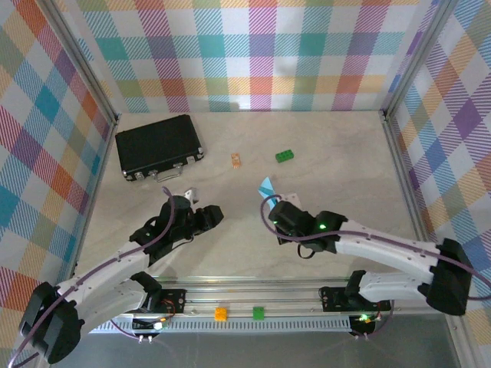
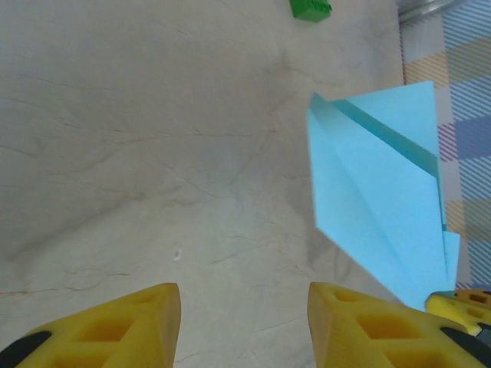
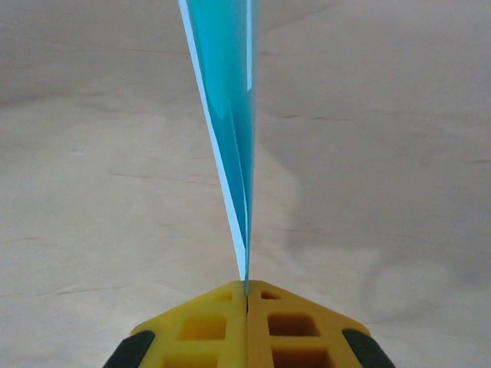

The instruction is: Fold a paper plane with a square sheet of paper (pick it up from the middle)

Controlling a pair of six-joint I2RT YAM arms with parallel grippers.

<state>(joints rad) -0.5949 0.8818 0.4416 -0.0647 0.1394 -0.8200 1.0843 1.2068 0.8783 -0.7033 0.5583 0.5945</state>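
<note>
Edgewise, paper plane between right jaws.

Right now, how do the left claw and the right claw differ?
The left claw stands open and empty; the right claw is shut on the paper plane. The left claw is apart from the plane; the right claw pinches its narrow end. Both claws are yellow.
</note>
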